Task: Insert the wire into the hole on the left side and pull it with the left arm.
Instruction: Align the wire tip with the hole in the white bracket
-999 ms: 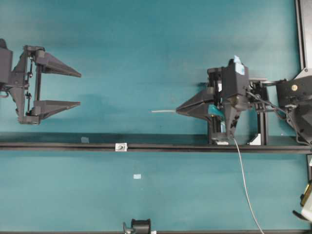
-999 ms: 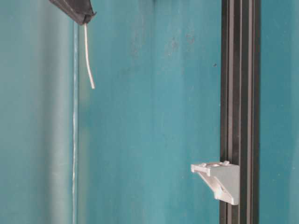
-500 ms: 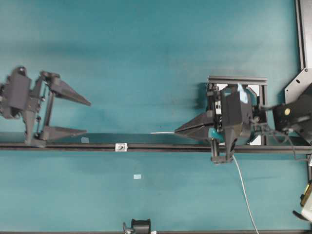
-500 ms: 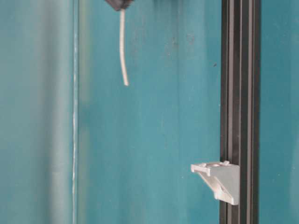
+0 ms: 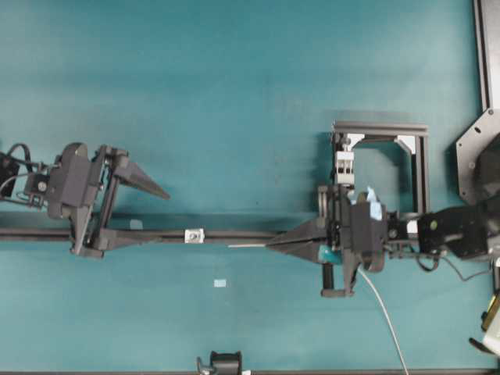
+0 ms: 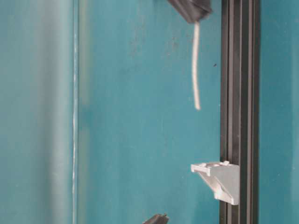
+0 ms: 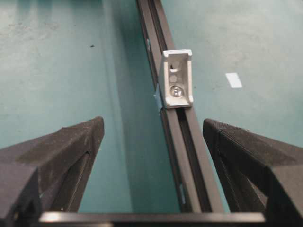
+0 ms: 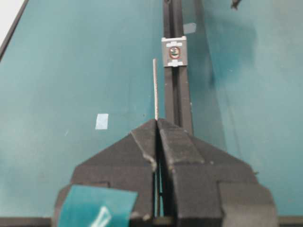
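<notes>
1. The right gripper (image 5: 269,244), a black one with teal tape on its body, has its two pointed fingers (image 8: 142,137) pressed together on the thin pale grey-white wire (image 5: 248,245).
2. A short length of the wire sticks out past the fingertips and points left in the overhead view, lying just beside the long black rail (image 5: 234,233) on the teal desk (image 5: 234,94).
3. The wire's free tip stops short of the small white-silver square block (image 5: 194,234) that sits on the rail; the tiny dark hole (image 8: 174,51) in it faces the right wrist camera.
4. From table level, the wire (image 6: 195,70) hangs curved, its end apart from the block (image 6: 218,179).
5. The left gripper (image 5: 148,214), plain black, has its fingers (image 7: 71,146) spread wide, one on each side of the rail and gripping nothing, with the block beyond their tips.
</notes>
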`<state>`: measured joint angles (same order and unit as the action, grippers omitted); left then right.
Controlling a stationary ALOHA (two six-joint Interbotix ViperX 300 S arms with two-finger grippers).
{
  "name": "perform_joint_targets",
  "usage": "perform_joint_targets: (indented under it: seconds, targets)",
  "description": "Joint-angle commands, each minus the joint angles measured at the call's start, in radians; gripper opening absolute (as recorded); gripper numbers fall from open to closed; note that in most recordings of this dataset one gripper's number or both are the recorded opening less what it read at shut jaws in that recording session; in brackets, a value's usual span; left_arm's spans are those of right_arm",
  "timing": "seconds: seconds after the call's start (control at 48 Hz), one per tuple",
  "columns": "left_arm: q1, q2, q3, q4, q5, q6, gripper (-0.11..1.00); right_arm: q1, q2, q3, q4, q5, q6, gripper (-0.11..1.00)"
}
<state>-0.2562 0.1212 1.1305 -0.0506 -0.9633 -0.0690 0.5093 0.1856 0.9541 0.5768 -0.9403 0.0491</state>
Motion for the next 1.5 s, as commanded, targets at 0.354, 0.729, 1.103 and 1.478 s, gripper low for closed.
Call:
perform_joint_targets:
  seconds: [0.354,0.729,1.103,1.478]
  targets:
    - [-0.035,-0.003,-0.009,-0.002,-0.015,-0.041,0.68,0.006,0.067,-0.031,0.057,-0.071,-0.017,0.01]
    - [-0.035,0.087,-0.057,-0.002,-0.015,-0.043,0.68,-0.008,0.101,-0.037,0.057,-0.086,-0.031,0.01]
    - [-0.035,0.1,-0.063,-0.002,-0.017,-0.043,0.68,-0.021,0.135,-0.037,0.055,-0.097,-0.032,0.01]
    - [-0.032,0.098,-0.064,-0.003,-0.017,-0.043,0.68,-0.021,0.137,-0.037,0.054,-0.112,-0.032,0.01]
